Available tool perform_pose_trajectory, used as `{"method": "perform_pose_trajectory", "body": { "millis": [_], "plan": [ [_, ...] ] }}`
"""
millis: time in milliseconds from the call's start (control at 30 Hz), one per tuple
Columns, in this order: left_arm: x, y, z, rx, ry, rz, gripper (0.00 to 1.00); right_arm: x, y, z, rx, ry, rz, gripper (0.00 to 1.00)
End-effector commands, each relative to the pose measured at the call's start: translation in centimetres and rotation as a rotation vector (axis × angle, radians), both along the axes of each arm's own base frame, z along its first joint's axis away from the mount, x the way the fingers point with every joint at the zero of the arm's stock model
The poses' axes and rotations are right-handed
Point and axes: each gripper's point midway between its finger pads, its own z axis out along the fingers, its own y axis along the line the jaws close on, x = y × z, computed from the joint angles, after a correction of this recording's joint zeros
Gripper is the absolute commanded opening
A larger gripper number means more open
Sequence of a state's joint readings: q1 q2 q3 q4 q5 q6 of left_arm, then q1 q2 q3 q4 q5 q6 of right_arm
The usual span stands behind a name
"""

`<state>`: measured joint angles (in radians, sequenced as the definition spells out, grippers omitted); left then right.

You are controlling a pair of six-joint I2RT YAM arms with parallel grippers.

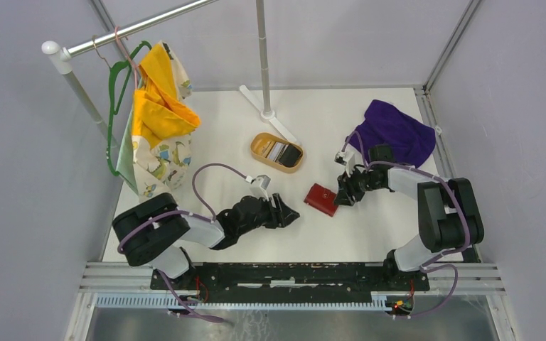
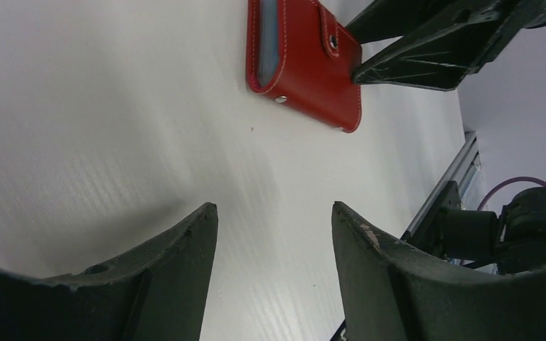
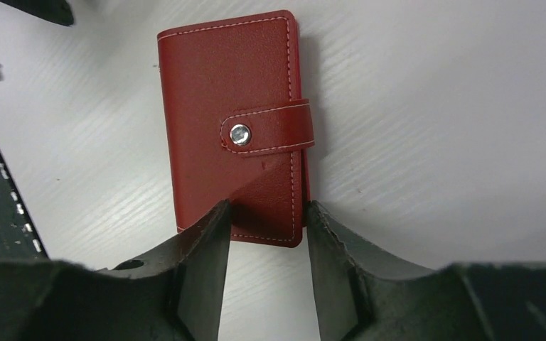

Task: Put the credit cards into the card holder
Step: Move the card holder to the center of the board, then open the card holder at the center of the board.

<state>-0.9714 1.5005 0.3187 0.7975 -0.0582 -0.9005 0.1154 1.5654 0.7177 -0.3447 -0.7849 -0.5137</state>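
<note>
The red card holder [image 1: 321, 199] lies shut on the white table, its snap tab fastened. It also shows in the right wrist view [image 3: 234, 128] and the left wrist view [image 2: 306, 64], where a pale blue-grey edge shows between its covers. A silvery card [image 1: 276, 150] and a black card [image 1: 291, 155] lie in the tan oval tray [image 1: 259, 142]. My right gripper [image 1: 343, 193] is open, its tips [image 3: 266, 207] over the holder's near end. My left gripper [image 1: 291, 213] is open and empty [image 2: 274, 209], a short way to the left of the holder.
A purple cloth [image 1: 394, 131] lies at the back right behind my right arm. A clothes rack's pole and foot [image 1: 266, 114] stand behind the tray. A yellow patterned bag [image 1: 158, 114] and a green hanger [image 1: 117, 85] hang at the left.
</note>
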Motion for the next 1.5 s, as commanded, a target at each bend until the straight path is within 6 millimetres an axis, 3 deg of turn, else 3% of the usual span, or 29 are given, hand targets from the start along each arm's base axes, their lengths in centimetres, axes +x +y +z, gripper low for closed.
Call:
{"method": "perform_pose_trajectory", "body": {
  "millis": [0,200,300,433,567,667,700,800,833,1000,1133,1300,1467],
  "plan": [
    [0.4,-1.5,0.5,-0.083,0.015,0.009,0.66,-2.9,1.7,0.2,0.050,0.071,0.106,0.46],
    [0.0,-0.3,-0.4,-0.070,0.024,0.027,0.64,-7.7,5.5,1.0,0.072,0.059,0.366,0.43],
    [-0.3,0.7,-0.2,-0.048,0.007,0.034,0.65,-7.7,5.6,1.8,0.084,0.030,0.405,0.47],
    [0.0,1.9,0.0,0.030,-0.041,0.049,0.65,-6.5,5.1,3.1,0.033,-0.108,0.458,0.63],
    [0.4,3.4,1.0,0.137,-0.120,0.044,0.65,-4.4,4.4,6.0,-0.037,-0.388,0.509,0.73],
    [-0.2,3.5,2.8,0.154,-0.183,-0.022,0.65,-5.6,5.8,9.2,0.065,-0.678,0.696,0.97],
    [-0.5,3.4,3.2,0.155,-0.192,-0.045,0.65,-6.3,6.4,10.0,0.107,-0.794,0.778,0.98],
    [-1.4,2.9,3.5,0.139,-0.179,-0.102,0.63,-8.9,7.8,10.6,0.240,-1.013,0.976,0.98],
    [-1.8,2.7,3.4,0.126,-0.169,-0.118,0.60,-9.0,8.4,10.7,0.260,-0.990,0.998,0.98],
    [-2.3,2.5,1.6,0.117,-0.115,-0.130,0.57,-8.7,8.9,8.2,0.209,-0.831,1.038,0.70],
    [-2.4,0.9,0.5,0.134,-0.080,-0.182,0.52,-8.0,9.6,6.2,0.118,-0.780,1.013,0.65],
    [-2.3,-0.6,-1.0,0.172,-0.041,-0.238,0.46,-8.0,9.7,3.9,0.062,-0.652,1.016,0.52],
    [-1.7,-1.3,-2.7,0.255,-0.024,-0.264,0.33,-8.0,9.1,2.5,-0.011,-0.619,1.048,0.50]
  ]
}}
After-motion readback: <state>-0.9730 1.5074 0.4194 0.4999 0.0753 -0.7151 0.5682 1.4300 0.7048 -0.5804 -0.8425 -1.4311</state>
